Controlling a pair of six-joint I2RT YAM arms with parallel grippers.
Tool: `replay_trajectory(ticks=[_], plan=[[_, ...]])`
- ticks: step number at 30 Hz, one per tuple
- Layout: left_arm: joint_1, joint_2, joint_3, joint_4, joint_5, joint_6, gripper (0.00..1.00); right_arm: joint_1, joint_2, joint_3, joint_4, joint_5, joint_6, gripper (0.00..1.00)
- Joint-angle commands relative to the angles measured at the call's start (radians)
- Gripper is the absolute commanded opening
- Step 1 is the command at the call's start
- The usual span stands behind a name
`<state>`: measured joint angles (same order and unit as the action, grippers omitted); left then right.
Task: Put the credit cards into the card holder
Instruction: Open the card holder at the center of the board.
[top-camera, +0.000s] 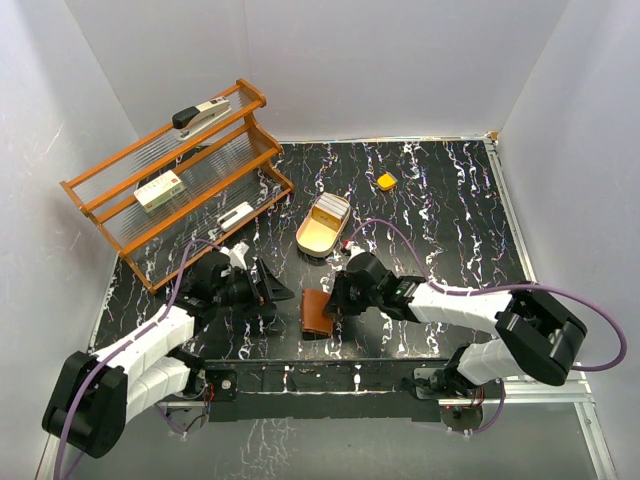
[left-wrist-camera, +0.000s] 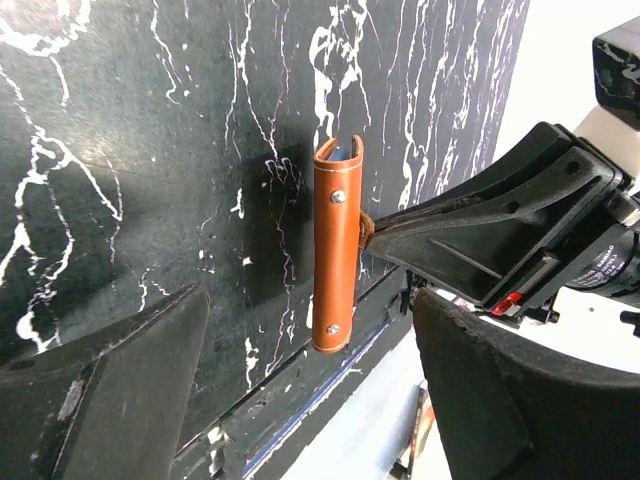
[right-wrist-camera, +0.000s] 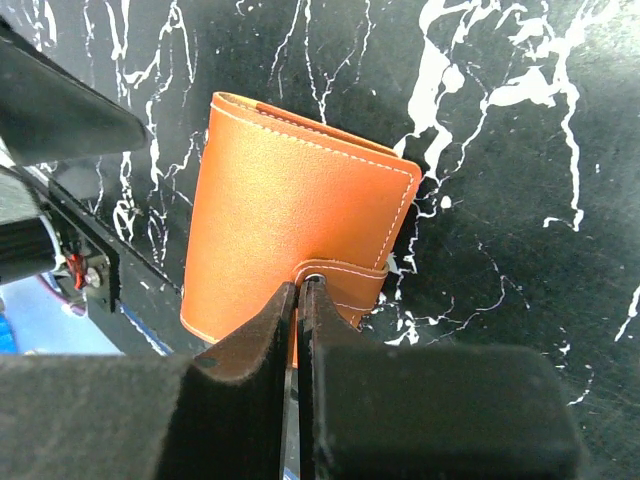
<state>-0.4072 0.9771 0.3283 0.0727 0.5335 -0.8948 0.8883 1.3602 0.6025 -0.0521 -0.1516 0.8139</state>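
**Though closed, held**

As it hangs tilted above the front of the black marbled desk (top-camera: 450, 220), the brown leather bifold card holder (top-camera: 317, 312) has its tab (right-wrist-camera: 345, 280) clamped in our right claw (right-wrist-camera: 300, 290); our left claw (top-camera: 272, 292) gapes alongside.

The top camera looked down on the whole desk (top-camera: 450, 200) from behind. Both wrist cameras closely faced the card holder (left-wrist-camera: 337, 245) from opposite sides.

Wht walls (top-camera: 380, 60), blk marble tbl (top-camera: 450, 230)
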Motion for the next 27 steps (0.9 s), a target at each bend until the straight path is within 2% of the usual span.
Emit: replay_trajectory(ticks=[1,7,12,15,17,22,24,27], plan=[[-0.027,0.038,-0.035,0.167,0.048,-0.081,0.81,0.004,-0.034,-0.008,0.141,-0.044,0.025,0.00],[-0.057,0.134,-0.040,0.264,0.083,-0.105,0.76,0.008,0.007,0.000,0.193,-0.092,0.033,0.00],[-0.083,0.205,-0.028,0.300,0.078,-0.108,0.66,0.012,0.009,0.006,0.211,-0.092,0.055,0.00],[-0.096,0.247,-0.009,0.305,0.078,-0.105,0.51,0.012,0.015,0.015,0.208,-0.092,0.052,0.00],[-0.102,0.257,0.005,0.279,0.068,-0.094,0.35,0.012,0.021,0.021,0.193,-0.086,0.046,0.00],[-0.109,0.214,0.003,0.219,0.019,-0.070,0.04,0.012,0.027,0.027,0.102,-0.016,0.044,0.00],[-0.110,0.194,-0.001,0.198,0.009,-0.064,0.00,0.012,0.018,0.016,0.074,0.017,0.045,0.00],[-0.109,0.178,-0.002,0.165,0.004,-0.047,0.00,0.012,-0.001,-0.010,0.060,0.052,0.044,0.00]])
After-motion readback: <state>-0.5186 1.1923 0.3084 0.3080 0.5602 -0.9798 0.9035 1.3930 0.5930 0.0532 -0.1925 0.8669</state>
